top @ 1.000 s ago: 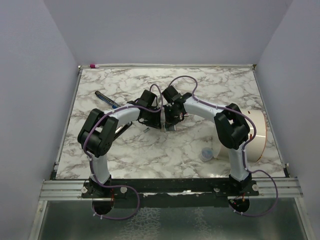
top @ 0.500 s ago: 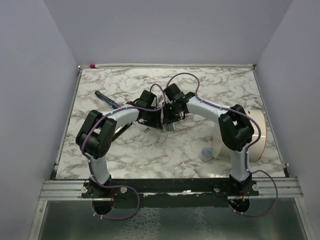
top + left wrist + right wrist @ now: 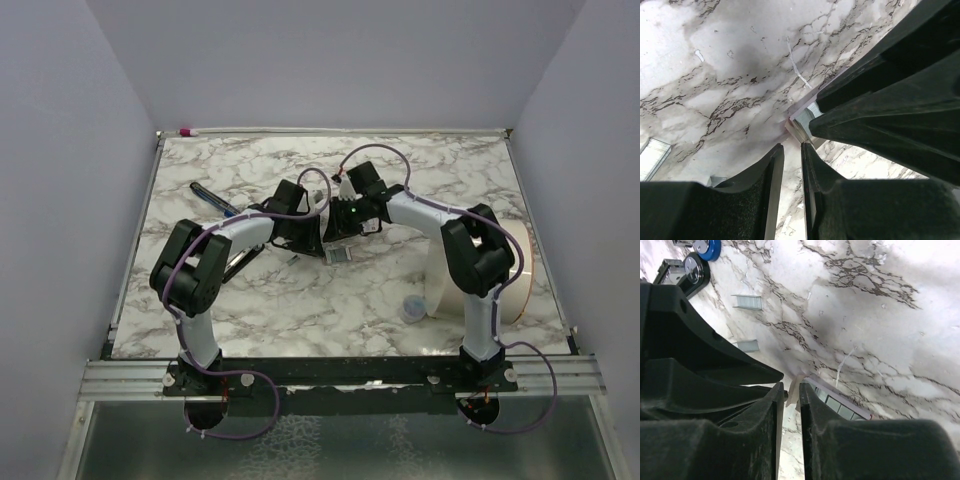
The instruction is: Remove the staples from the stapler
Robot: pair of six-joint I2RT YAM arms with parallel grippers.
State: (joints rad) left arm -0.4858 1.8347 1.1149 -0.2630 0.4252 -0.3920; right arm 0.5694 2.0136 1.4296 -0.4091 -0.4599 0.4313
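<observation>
Right gripper (image 3: 790,390) is at the small staple box. Left gripper (image 3: 790,152): jaws nearly together, grip indeterminate. Staples (image 3: 747,301) lie nearby.

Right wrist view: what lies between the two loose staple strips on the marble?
Nothing. Between the upper staple strip and the lower staple strip the marble tabletop is bare, showing only dark veining; the right wrist view shows this plainly.

Soft even overhead light, faint shadows, wrist views dimmer, blurred foreground
</observation>
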